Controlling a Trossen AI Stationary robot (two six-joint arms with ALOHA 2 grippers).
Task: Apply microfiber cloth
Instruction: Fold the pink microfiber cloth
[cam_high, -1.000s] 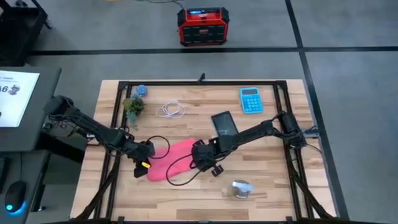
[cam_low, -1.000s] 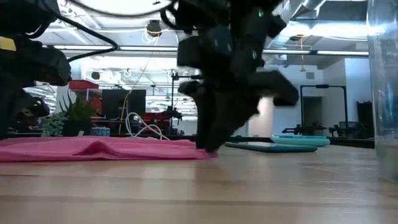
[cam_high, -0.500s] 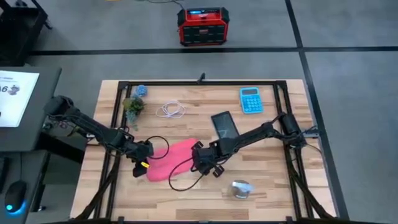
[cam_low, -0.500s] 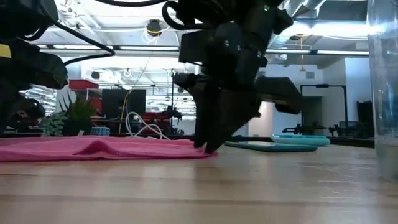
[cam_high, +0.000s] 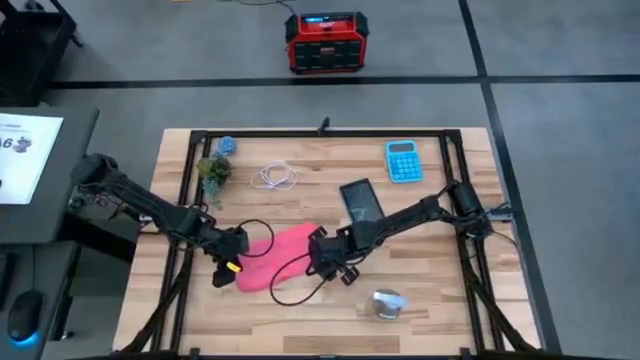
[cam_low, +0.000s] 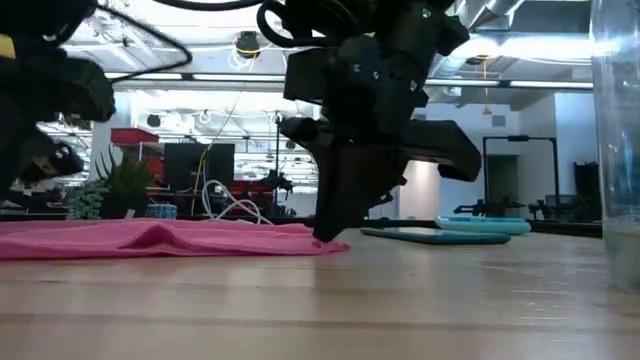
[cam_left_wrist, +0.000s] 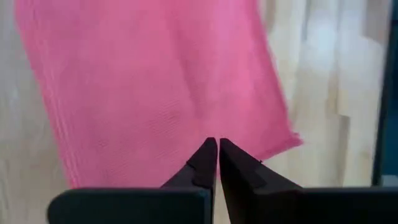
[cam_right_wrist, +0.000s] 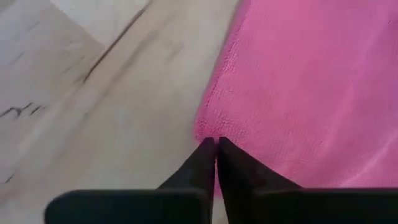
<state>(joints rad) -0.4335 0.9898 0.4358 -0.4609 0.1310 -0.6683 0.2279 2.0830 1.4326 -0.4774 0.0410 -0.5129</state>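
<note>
— Wooden worktop (cam_high: 300, 300) is the biggest thing I see from up high. What lies on it?

— I see the microfiber cloth (cam_high: 270, 256), pink and flat, near the middle and a bit toward the left arm's side. Both arms reach in to it.

— Where is the left hand?

— My left hand (cam_high: 228, 267) is at the cloth's left end. In its wrist view the two fingers (cam_left_wrist: 208, 163) are pressed together with no gap, right over the pink fabric. I cannot tell if any cloth is pinched between them.

— And the right hand?

— My right hand (cam_high: 322, 258) is at the cloth's other end. In the low view its tip (cam_low: 328, 236) comes down to the cloth's edge on the worktop. In its wrist view the fingers (cam_right_wrist: 211, 163) are clenched tight at the pink edge. I cannot tell if it holds cloth either.

— What else is there?

— I see a dark phone (cam_high: 360, 197) behind the right arm, a blue calculator (cam_high: 403, 160) farther back, a white cable (cam_high: 274, 178), a small green plant (cam_high: 214, 171), and a shiny cup (cam_high: 388, 304) at the front.
</note>
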